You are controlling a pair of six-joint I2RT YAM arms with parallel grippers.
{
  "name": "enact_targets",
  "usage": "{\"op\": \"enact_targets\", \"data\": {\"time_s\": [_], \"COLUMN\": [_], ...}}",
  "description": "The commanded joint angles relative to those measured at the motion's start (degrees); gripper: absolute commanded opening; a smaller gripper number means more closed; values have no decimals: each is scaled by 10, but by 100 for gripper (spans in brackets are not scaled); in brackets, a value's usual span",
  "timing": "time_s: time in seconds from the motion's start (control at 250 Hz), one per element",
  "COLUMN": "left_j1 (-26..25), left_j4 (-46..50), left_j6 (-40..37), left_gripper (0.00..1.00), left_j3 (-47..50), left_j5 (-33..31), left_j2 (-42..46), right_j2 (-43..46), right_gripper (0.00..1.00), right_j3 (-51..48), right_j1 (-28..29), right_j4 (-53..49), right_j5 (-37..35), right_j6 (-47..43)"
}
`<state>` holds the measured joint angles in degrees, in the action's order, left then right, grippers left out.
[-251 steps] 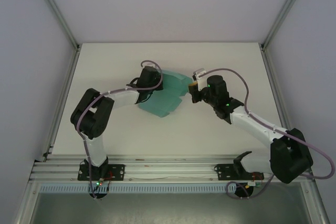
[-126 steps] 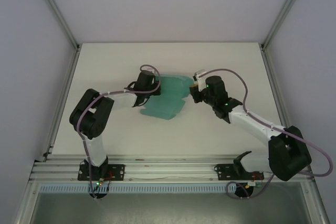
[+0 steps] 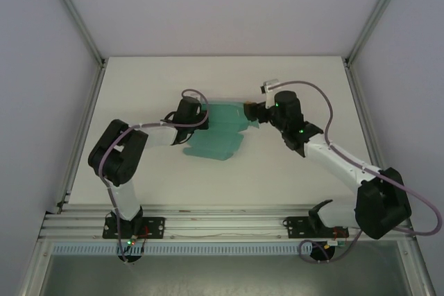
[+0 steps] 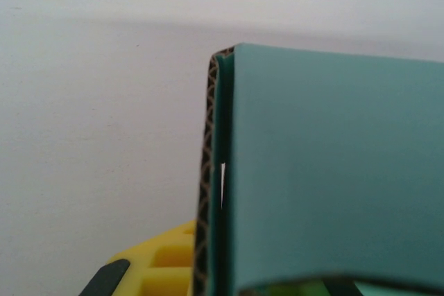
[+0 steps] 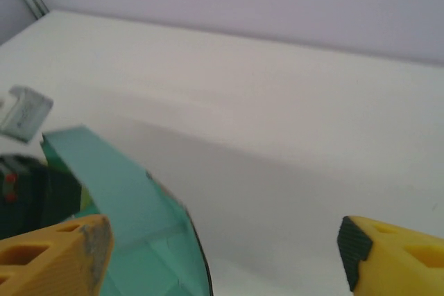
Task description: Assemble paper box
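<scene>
Left end effector (image 3: 202, 114) reaches inward, clamping paper box (image 3: 222, 136).

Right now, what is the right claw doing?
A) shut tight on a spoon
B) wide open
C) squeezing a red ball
B: in the right wrist view the right claw has its yellow fingers far apart with bare table between them, and the teal paper box is near one finger.

No readable text, label, brand, number or sign appears anywhere
</scene>
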<state>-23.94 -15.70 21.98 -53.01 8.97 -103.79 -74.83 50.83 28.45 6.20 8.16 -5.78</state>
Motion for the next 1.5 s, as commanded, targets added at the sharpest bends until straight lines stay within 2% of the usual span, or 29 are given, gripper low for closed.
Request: {"op": "enact_targets", "data": {"time_s": [0.0, 0.232, 0.324, 0.404, 0.556, 0.712, 0.823, 0.855, 1.075, 1.247, 1.371, 1.495], "left_j1": [-5, -5, -7, -11, -21, -36, -39, -39, -38, -38, -37, -38], "left_j4": [-13, 0, 2, 7, 6, 23, 28, 29, 46, 54, 57, 65], "left_j6": [-8, 3, 0, 2, 1, -6, -1, 3, 8, 3, 4, 6], "left_gripper": [0, 0, 0, 0, 0, 0, 0, 0, 0, 0, 0, 0], "left_j3": [10, 2, -4, -11, -14, -21, -22, -21, -26, -29, -34, -41], "left_j5": [-2, 3, 6, 7, 6, -27, -40, -43, -68, -76, -74, -72], "left_j2": [29, 32, 25, 20, 17, 18, 24, 25, 37, 44, 42, 40], "right_j2": [-36, -100, -128, -149, -178, -201, -203, -198, -99, -11, 14, 14], "right_gripper": [87, 87, 87, 87, 88, 90, 97, 100, 100, 100, 100, 100], "right_j3": [37, 46, 54, 63, 61, 76, 78, 75, 3, -51, -82, -103], "right_j1": [-4, -4, 1, 8, 20, 48, 68, 68, 68, 62, 46, 30], "right_j4": [-24, -37, -19, 2, 87, 120, 112, 102, 24, -86, -131, -127], "right_j5": [-20, -12, 18, 6, -62, -222, -306, -308, -286, -253, -217, -207], "right_j6": [5, -23, -36, -39, -11, 25, 13, 12, 31, 73, 101, 122]}}
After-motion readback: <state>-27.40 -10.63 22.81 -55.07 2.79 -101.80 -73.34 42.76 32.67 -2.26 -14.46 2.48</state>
